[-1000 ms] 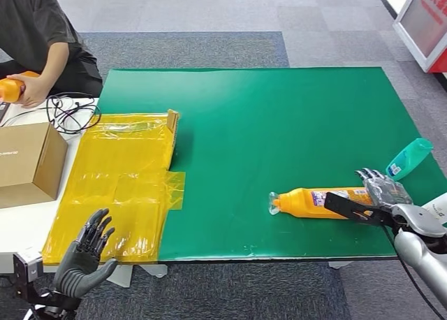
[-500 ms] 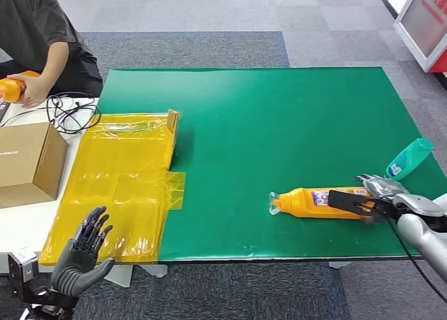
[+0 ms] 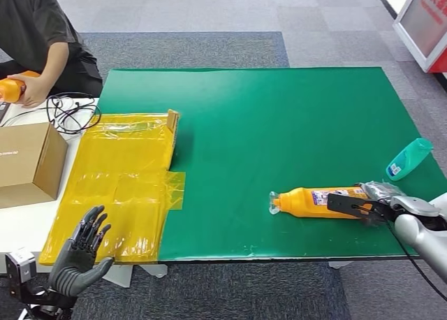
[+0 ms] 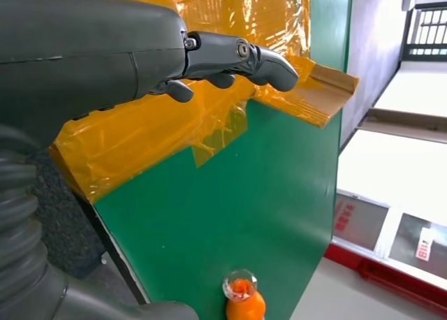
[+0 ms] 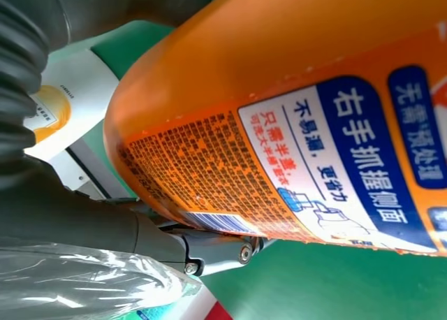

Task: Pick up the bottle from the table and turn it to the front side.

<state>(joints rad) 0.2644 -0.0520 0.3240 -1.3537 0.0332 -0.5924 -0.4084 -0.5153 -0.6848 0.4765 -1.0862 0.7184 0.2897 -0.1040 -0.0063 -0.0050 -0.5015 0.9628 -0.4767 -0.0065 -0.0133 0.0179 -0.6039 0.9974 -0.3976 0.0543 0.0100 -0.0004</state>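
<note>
Grey carpet tiles all round; green tabletop (image 3: 253,124) in the middle of the head view, a lower white surface beside it at far left.

Far left: a person (image 3: 37,33) sits by the white surface, one hand on an orange bottle of their own. Cardboard box (image 3: 28,163) and a loop of black cable (image 3: 71,110) lie there too.

Left hand (image 3: 82,253) is held up at the near-left corner of the tabletop, fingers spread, holding nothing. It takes no part for now.

Yellow plastic sheet (image 3: 121,184) covers the left end of the tabletop, a cardboard strip at its far edge.

Bottle (image 3: 318,201), orange, lies on its side on the green near the front right, clear cap pointing left. Not yet lifted, as far as the head view shows.

Right hand (image 3: 377,201) is at the bottle's base end, a flat black wrist bracket showing over its near side. Right wrist view shows the printed label very close with fingers (image 5: 211,253) under the body; whether the grip is fully closed, cannot tell.

Teal bottle (image 3: 410,158) lies well apart, near the right edge.

Judgement: reach done, grasp forming or just made. Lift and the turn to the front side remain.
</note>
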